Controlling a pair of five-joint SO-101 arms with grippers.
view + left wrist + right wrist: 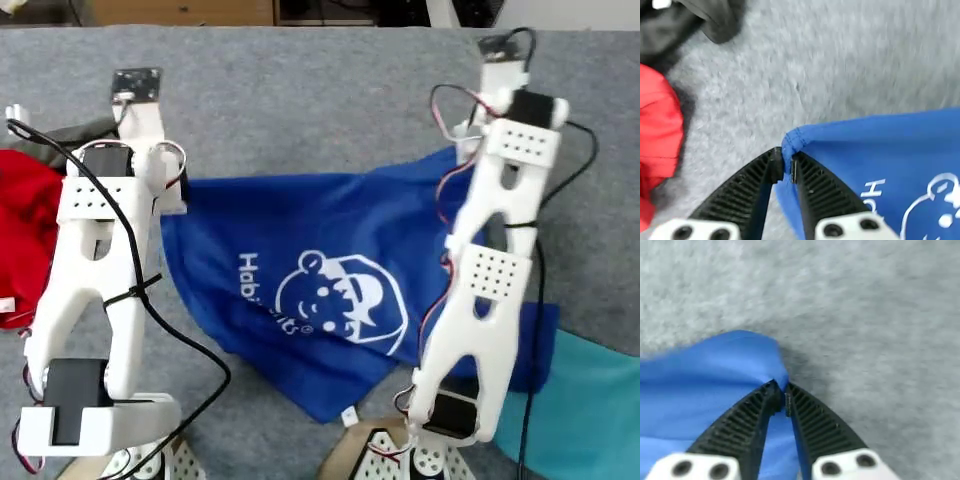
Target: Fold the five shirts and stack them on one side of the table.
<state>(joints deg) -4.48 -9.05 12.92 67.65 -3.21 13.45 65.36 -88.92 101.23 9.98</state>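
Holding the blue shirt point(320, 290) at two places on its far edge, both arms appear to be at the start of a fold. The left claw point(785, 167) is closed almost fully, with a hemmed corner of the blue cloth pinched between its ribbed tips. The right claw point(781, 397) is closed in the same way on another bunched corner of the same shirt. In the high view the shirt lies spread in the middle of the gray table point(300, 110), between the two arms, with its white print facing up. Its near side is not flat and comes to an uneven point.

A red shirt point(25, 230) lies at the left side of the table, and a dark garment point(690, 20) is just beyond it. A teal shirt point(580, 410) shows at the near right corner. None of them looks folded, so the task seems to be in an early stage, with no stack made yet.

The next move probably calls for both claws to rise together and carry the far edge toward the near side. They should keep the same height and the same speed. Each grip takes very little cloth, so a corner could slip out if the pull is uneven. The edge should also stay stretched between the claws, or the fold will come out crooked.
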